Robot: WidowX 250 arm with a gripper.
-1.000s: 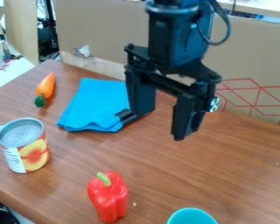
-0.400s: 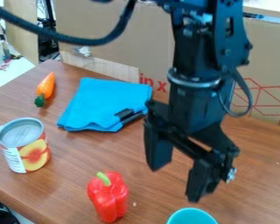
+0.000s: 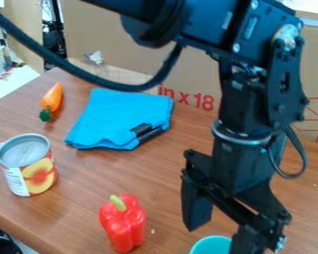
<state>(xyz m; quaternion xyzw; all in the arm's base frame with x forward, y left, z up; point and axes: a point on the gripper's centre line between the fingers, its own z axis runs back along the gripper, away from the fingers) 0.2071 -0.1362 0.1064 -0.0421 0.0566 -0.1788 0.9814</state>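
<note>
At the near edge, to the right of the red pepper, is a round turquoise cup, cut off by the view's lower edge. The black two-finger gripper hangs over it, also to the right of the pepper, pointing downward at a slant. Its jaws stand wide apart with nothing clamped in them. In the view, the cup lies between the two fingers: one ends just behind its rim on the pepper's side, the other crosses in front of its far-right edge. Whether either touches the cup, I cannot tell. The black arm comes in from the top, bends at a joint to the right, then drops steeply to the gripper, a thick black cable looping beside it.

The glossy red bell pepper with a green stem stands upright on the brown wood-grain table. Behind it and to its left is a metal can with a peach label. Farther behind the pepper lies a folded blue cloth, a small black object at its edge. Beyond the can, left of the cloth, lies an orange carrot with a green end. Brown cardboard stands farthest back.
</note>
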